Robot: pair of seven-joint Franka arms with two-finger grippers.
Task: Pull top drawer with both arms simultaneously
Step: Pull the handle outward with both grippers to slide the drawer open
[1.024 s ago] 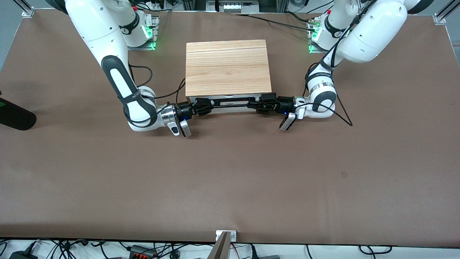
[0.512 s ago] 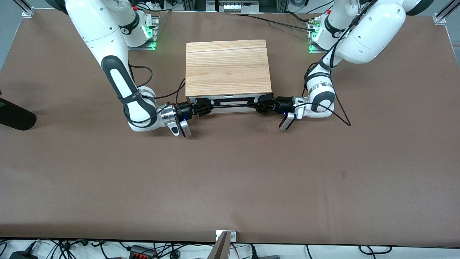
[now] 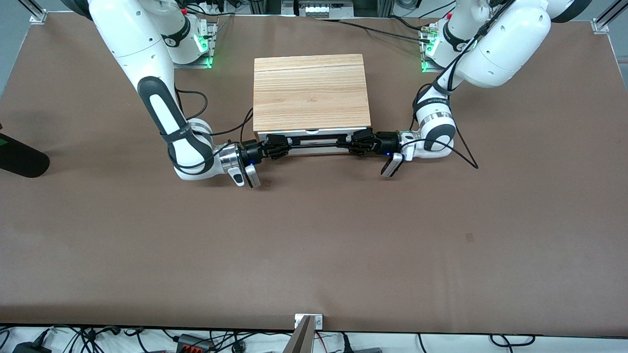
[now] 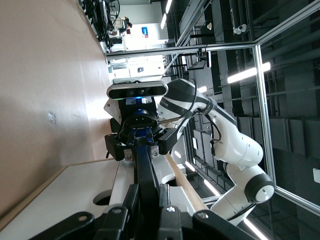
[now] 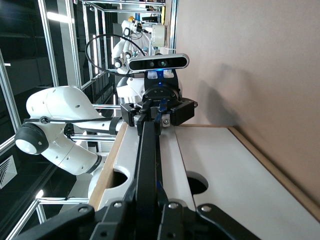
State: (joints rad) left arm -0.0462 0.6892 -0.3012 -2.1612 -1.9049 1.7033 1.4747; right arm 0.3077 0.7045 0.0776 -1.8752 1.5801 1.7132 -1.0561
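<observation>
A light-wood cabinet (image 3: pixel 311 90) stands mid-table. The top drawer's white front (image 3: pixel 314 133) faces the front camera and carries a wide black handle (image 3: pixel 314 142). My right gripper (image 3: pixel 277 145) is shut on the handle's end toward the right arm. My left gripper (image 3: pixel 354 142) is shut on the end toward the left arm. In the left wrist view my left gripper (image 4: pixel 150 212) clamps the black bar (image 4: pixel 145 170), with the right gripper (image 4: pixel 142 142) farther along it. The right wrist view shows my right gripper (image 5: pixel 150 212) on the bar (image 5: pixel 148 160), the left gripper (image 5: pixel 157 112) farther along.
A plain white lower drawer front (image 5: pixel 225 180) sits under the handle. A black object (image 3: pixel 19 158) lies at the right arm's end of the table. A cable loop (image 3: pixel 466 157) lies beside the left wrist. A metal bracket (image 3: pixel 308 321) sits at the table's nearest edge.
My left arm's wrist and gripper have shifted slightly toward the cabinet's middle along the handle. The right arm and the drawer front look unchanged.
</observation>
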